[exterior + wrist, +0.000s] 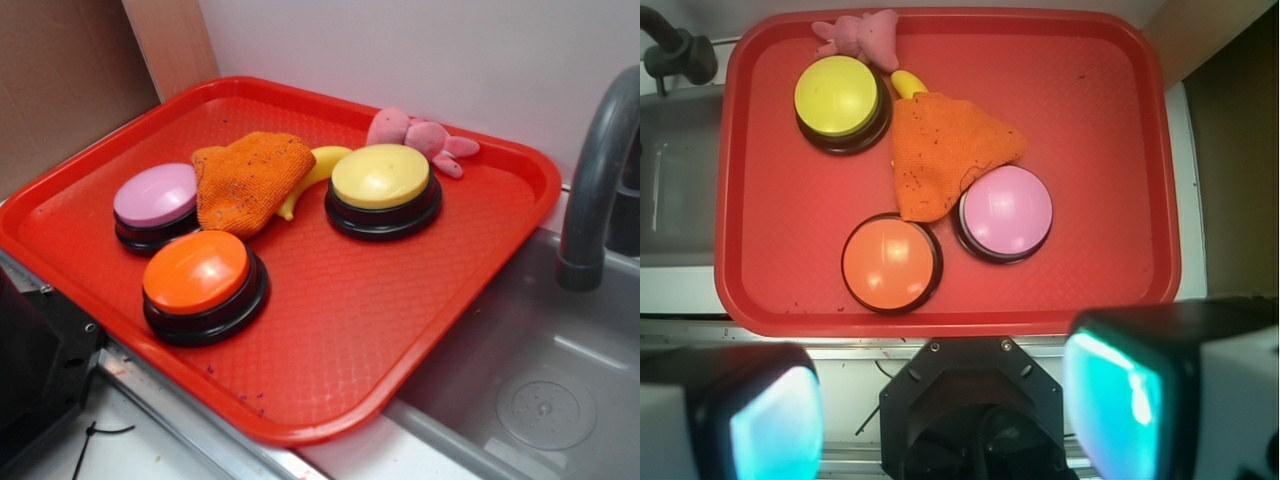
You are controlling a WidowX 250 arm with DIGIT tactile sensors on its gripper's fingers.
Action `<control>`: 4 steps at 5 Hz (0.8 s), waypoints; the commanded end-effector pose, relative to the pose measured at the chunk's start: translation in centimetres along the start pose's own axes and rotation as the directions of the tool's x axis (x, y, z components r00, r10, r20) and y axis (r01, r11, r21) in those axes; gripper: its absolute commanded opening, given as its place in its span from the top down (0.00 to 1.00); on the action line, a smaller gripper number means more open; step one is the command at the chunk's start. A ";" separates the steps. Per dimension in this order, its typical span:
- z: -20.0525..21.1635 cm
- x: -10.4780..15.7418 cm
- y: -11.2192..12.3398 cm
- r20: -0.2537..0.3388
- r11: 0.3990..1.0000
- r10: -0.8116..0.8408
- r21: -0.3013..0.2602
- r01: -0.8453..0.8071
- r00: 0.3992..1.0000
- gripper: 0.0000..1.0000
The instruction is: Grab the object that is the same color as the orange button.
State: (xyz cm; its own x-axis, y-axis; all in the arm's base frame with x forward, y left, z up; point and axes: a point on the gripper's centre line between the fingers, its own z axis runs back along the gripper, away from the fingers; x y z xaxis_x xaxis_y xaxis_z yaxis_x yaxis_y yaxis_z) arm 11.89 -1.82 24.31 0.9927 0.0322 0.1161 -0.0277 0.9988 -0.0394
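With its fingers [950,420] spread wide and nothing between them, the arm is hovering high over the red tray [1100,130], likely lining up a descent onto the orange cloth [940,155] lying at twelve o'clock from the orange button [890,263].

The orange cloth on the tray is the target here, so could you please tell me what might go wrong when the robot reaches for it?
The orange cloth lies over the banana, so a deep pinch could lift both.

Its edges lie close against the pink button and near the orange button, so descending jaws may strike or press one.

The gripper sits back off the tray with jaws wide, and the limp cloth may slip from a shallow pinch.
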 end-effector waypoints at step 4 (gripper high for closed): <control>-9.1 6.7 2.5 0.037 0.990 -0.098 0.105 0.094 0.994 0.00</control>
State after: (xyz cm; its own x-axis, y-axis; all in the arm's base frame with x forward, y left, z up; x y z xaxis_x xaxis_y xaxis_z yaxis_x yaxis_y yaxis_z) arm 19.29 0.51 15.17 0.9904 -0.0588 0.1255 0.0506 0.9964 0.0678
